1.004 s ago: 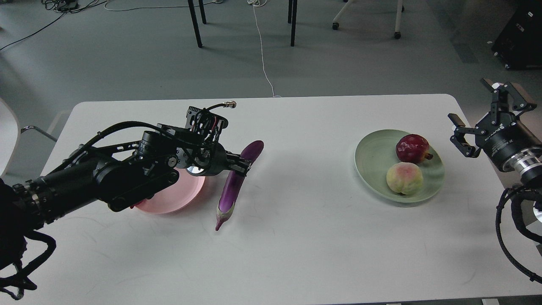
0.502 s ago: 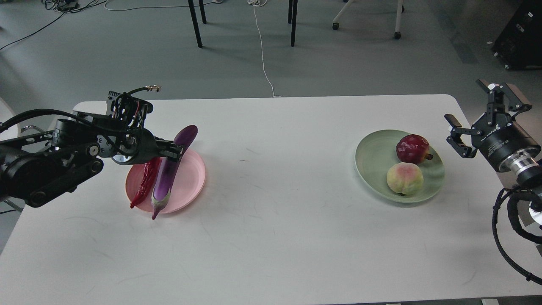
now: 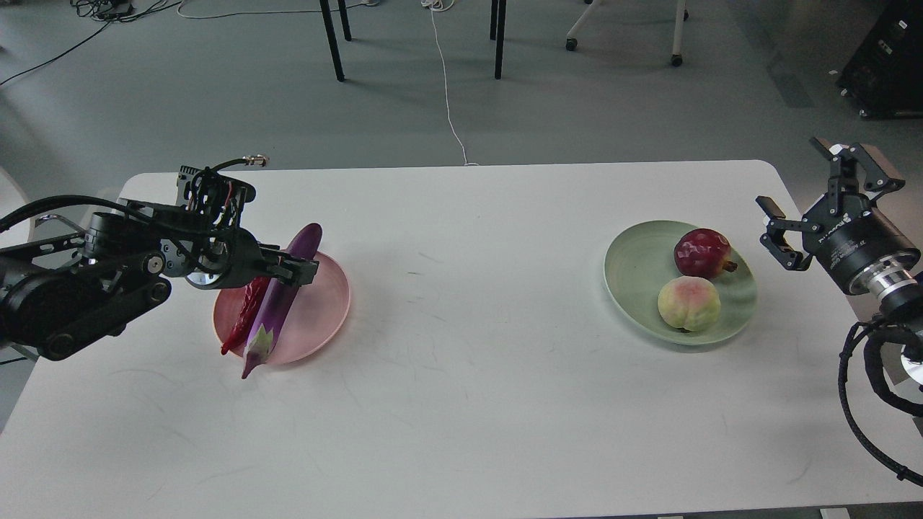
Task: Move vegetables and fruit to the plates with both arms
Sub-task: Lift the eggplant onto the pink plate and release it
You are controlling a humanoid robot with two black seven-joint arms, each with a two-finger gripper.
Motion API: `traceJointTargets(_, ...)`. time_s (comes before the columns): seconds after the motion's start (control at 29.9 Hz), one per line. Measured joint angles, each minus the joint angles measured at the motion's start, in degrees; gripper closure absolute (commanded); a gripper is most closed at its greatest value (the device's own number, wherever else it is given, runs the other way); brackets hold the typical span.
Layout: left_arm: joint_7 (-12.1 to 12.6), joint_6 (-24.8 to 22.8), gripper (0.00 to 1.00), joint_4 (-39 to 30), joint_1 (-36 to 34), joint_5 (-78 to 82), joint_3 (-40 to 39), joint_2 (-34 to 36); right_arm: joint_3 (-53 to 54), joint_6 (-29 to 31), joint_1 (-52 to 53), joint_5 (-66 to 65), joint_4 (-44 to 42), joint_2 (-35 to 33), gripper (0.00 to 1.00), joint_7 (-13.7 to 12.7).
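Left gripper [image 3: 292, 267] reaches in low from the left, clamped on eggplant [image 3: 277, 303] lying across pink plate [image 3: 321, 310] beside chili [image 3: 246, 313]. Right gripper [image 3: 807, 194] raised, fingers spread, right of green plate [image 3: 634, 277].

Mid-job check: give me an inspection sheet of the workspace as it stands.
Surface: white table, faint scuffs.
Job's things: eggplant across pink plate, stem end overhanging the near rim; red chili beside it on the plate. Pomegranate and peach on green plate.
Clutter: nothing seen.
Grippers: left gripper shut on the eggplant; right gripper open, empty, off the table's right edge.
Cables: white cord on the floor; black loom by the right arm.
Surroundings: grey floor, chair legs, black case.
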Motion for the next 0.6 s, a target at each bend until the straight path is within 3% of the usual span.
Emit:
traceJointTargets(0.2,-2.35,0.00,0.03,-0.38,-0.04,-0.31,-2.51,0.90,0.16,0.00,0.13,0.00,-0.02,0.00,0.03,0.00)
traceJointTargets(0.4,-5.83,0.13,0.02,-4.03,1.40,-8.08,-11.33,0.56,0.27,0.00,0.91,0.00,-0.01,0.00,0.03,0.00)
traceJointTargets(0.6,-11.51,9.95,0.02,-5.29,6.92,-33.86,-19.09,-3.62,0.12,-2.33,2.68,0.00,-0.16,0.53,0.03,0.00)
